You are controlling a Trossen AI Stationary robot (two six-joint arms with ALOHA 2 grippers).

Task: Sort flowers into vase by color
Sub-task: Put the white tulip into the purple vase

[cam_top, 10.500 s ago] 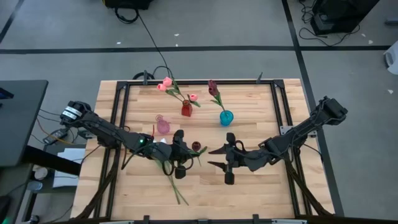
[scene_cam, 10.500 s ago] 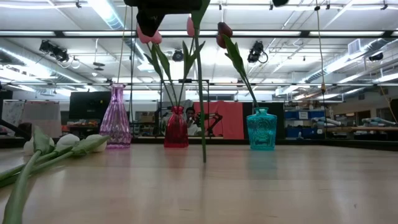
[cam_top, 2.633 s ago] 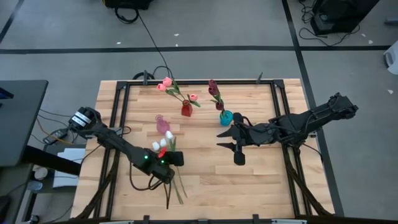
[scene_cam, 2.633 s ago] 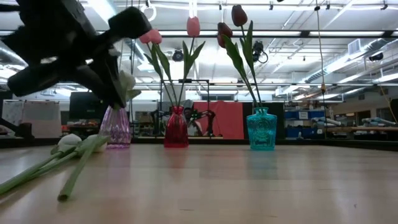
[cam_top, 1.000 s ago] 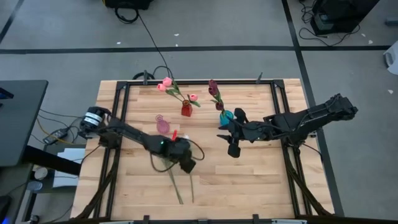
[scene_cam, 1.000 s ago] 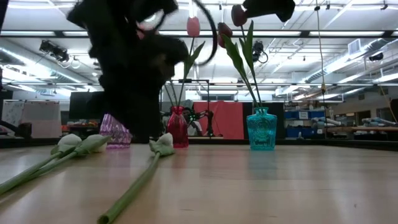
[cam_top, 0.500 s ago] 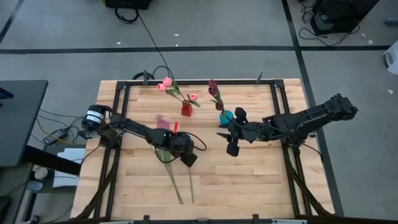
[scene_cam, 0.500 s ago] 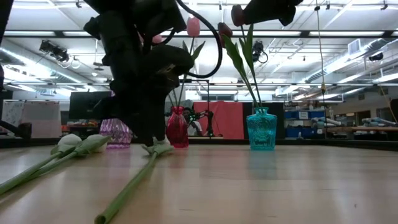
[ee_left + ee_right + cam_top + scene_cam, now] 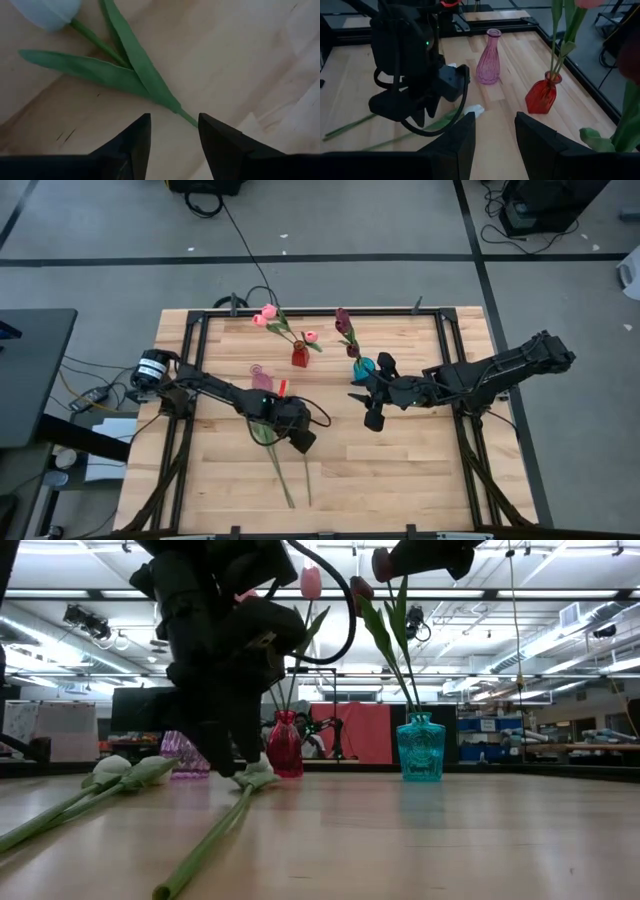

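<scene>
Landmark: we place everything against the red vase (image 9: 299, 357), which stands toward the far side of the table (image 9: 420, 470).

Left gripper (image 9: 297, 440): we see it low over the wood, nearer to us than the red vase and a little to its left. Its fingers are parted with nothing between them, and they straddle the stem of a white tulip (image 9: 47, 12) lying on the boards.

Flowers on the table: we count three long green stems (image 9: 283, 476) lying flat, well in front of the red vase. In the low view, two white heads (image 9: 125, 770) lie to the left of the red vase and a third white head (image 9: 258, 777) lies just under the left gripper.

Pink vase (image 9: 262, 383): we find it just left of the red vase and slightly nearer; we see no flower in it.

Red vase contents: pink tulips (image 9: 266, 315) stand in it.

Teal vase (image 9: 364, 368): it stands to the right of the red vase and holds dark maroon tulips (image 9: 342, 319).

Right gripper (image 9: 375, 395): we see it raised beside the teal vase, to the right of the red vase, its fingers apart and empty.
</scene>
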